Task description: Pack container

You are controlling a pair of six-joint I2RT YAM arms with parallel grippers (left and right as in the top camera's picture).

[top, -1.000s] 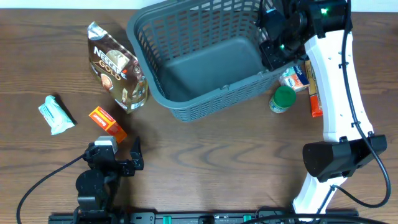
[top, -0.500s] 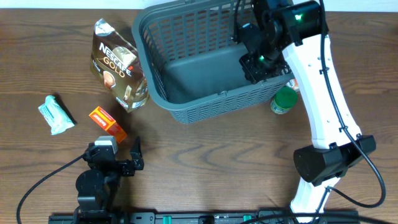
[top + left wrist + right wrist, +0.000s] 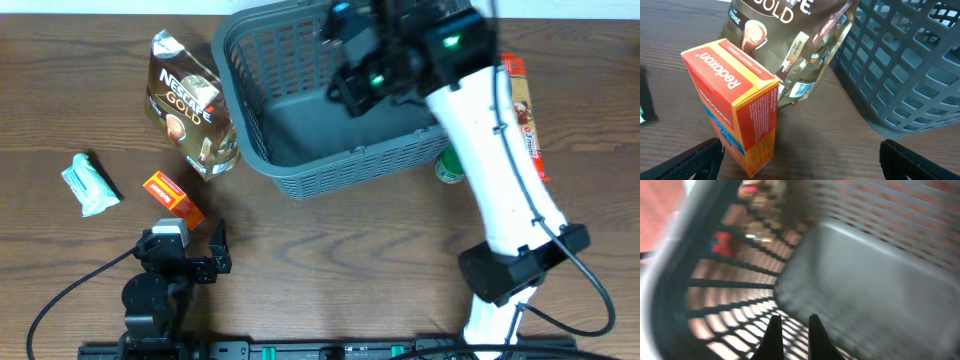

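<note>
The container (image 3: pixel 300 180), a large dark grey lattice basket, stands at the back middle of the table and has nothing in it. My right gripper (image 3: pixel 350 85) hovers blurred over the basket's inside. In the right wrist view its fingers (image 3: pixel 792 330) are nearly together with nothing between them, above the basket floor (image 3: pixel 865 280). My left gripper (image 3: pixel 187 240) rests open near the front left, just in front of an orange Redoxon box (image 3: pixel 172 194). In the left wrist view the box (image 3: pixel 735 100) stands ahead of the open fingers (image 3: pixel 800 160), with the basket wall (image 3: pixel 905 65) at the right.
A Nescafe Gold bag (image 3: pixel 190 105) lies against the basket's left side and shows in the left wrist view (image 3: pixel 790 40). A mint green packet (image 3: pixel 90 185) lies far left. A green-lidded jar (image 3: pixel 455 165) and a long red packet (image 3: pixel 522 105) lie right of the basket.
My right arm has swung left, from the basket's right rim to over its inside. The basket shifted slightly. The left arm has not moved.
</note>
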